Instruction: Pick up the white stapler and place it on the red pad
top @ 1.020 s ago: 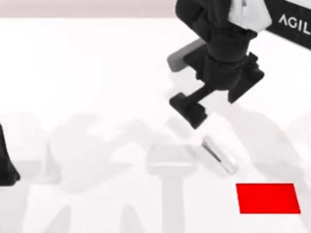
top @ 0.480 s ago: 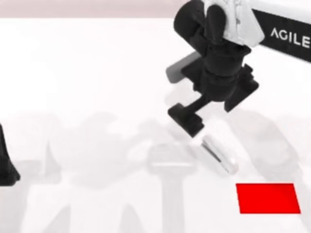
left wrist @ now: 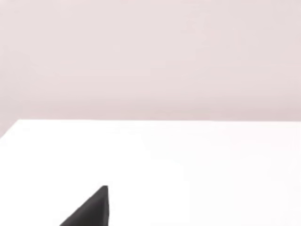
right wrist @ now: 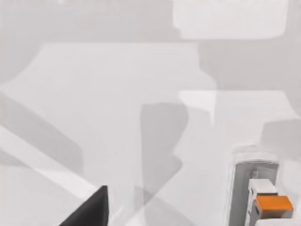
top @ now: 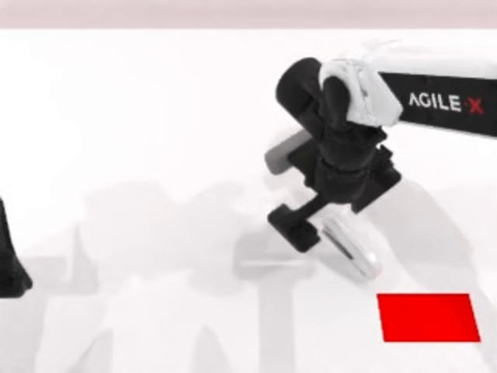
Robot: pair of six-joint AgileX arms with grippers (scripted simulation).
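The white stapler (top: 353, 245) lies slanted on the table, up and to the left of the red pad (top: 429, 317). My right gripper (top: 328, 217) hangs open just above the stapler's far end. One dark finger (top: 294, 227) stands to the stapler's left; the other shows on the right side of the wrist. In the right wrist view that finger (right wrist: 90, 212) shows at the edge, and the stapler (right wrist: 263, 186), with an orange part inside, lies apart from it. Nothing is held. My left gripper (top: 9, 268) is parked at the table's left edge, with one finger (left wrist: 91, 209) in its wrist view.
Faint grey shadows of the arms fall across the white table (top: 155, 116). The red pad lies near the front right corner, with bare table around it.
My right arm has swung down and forward, bringing its finger closer beside the stapler. The stapler, the pad and the left arm have not moved.
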